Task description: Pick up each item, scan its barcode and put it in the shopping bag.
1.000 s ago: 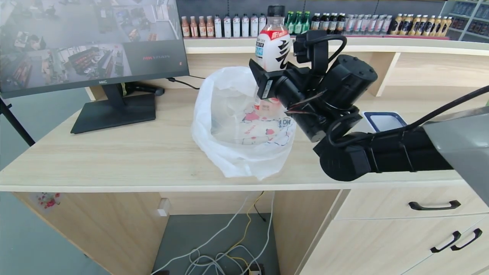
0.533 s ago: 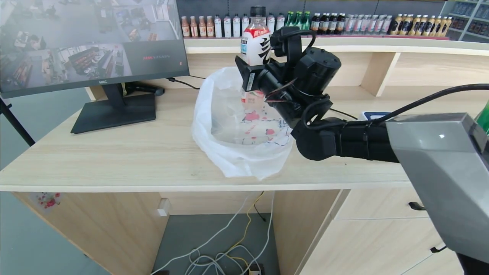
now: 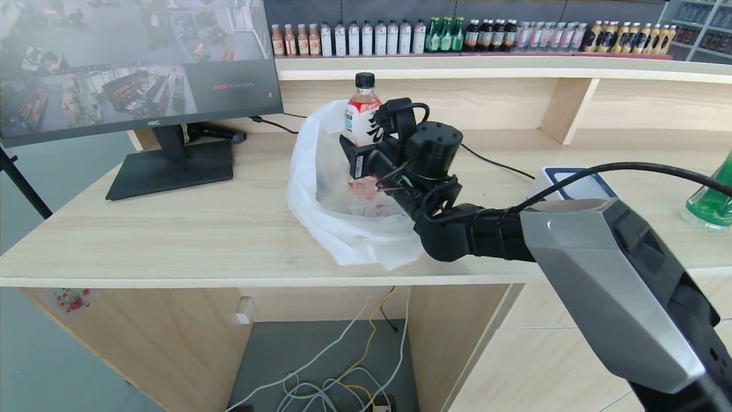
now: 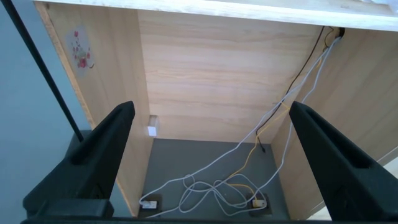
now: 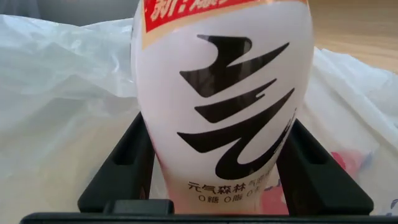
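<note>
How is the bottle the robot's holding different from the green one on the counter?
The held bottle is white and pink, black-capped; the green bottle is green. The held bottle is clamped in the right gripper, partly inside the bag; the green bottle sits free on the counter. Both are drink bottles.

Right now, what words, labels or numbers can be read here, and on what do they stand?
On the bottle: big black brush characters, white characters on a red band, and a small dark line below. This is brand print, so it is not quoted.
On the monitor: red lettering on the screen and a small mark on the bezel. These are brand names, so they are not quoted.
On the shelf bottles: labels too small to read.
</note>
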`<state>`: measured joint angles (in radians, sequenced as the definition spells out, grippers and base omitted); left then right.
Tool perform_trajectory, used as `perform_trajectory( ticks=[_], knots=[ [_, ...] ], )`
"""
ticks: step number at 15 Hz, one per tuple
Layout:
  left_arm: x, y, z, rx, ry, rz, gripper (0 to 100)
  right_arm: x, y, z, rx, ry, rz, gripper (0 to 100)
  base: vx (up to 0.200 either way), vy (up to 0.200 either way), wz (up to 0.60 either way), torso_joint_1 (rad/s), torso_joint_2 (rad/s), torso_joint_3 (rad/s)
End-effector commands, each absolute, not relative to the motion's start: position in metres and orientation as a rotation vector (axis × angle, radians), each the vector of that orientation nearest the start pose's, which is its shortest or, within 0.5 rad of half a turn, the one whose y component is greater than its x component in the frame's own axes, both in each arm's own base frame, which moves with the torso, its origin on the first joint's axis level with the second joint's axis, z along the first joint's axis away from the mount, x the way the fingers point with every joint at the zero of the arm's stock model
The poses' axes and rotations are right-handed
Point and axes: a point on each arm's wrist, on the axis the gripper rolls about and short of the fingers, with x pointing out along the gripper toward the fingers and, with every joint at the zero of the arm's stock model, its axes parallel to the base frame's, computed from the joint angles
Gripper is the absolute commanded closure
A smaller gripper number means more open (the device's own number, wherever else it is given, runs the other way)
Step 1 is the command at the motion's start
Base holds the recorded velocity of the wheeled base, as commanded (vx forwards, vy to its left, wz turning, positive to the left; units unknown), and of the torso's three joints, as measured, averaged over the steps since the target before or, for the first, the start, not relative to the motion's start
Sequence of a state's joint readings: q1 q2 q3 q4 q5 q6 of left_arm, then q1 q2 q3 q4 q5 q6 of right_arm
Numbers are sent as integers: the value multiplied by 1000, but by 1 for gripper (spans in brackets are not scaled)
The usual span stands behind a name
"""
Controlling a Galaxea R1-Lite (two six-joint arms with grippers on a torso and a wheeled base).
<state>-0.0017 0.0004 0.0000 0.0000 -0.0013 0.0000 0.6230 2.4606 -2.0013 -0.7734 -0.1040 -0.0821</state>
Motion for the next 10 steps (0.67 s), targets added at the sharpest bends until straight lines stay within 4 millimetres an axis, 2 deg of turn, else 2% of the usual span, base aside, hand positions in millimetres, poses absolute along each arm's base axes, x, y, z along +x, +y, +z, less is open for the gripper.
perform_trajectory(
  ticks=[1, 10],
  knots=[
    [-23, 0, 75, 0, 0, -3, 0, 427, 305, 199, 23, -293, 504, 100, 0, 0, 0, 0, 0, 0],
    [-23, 0, 75, 2, 0, -3, 0, 427, 305, 201, 26, -296, 506, 100, 0, 0, 0, 0, 0, 0]
  ],
)
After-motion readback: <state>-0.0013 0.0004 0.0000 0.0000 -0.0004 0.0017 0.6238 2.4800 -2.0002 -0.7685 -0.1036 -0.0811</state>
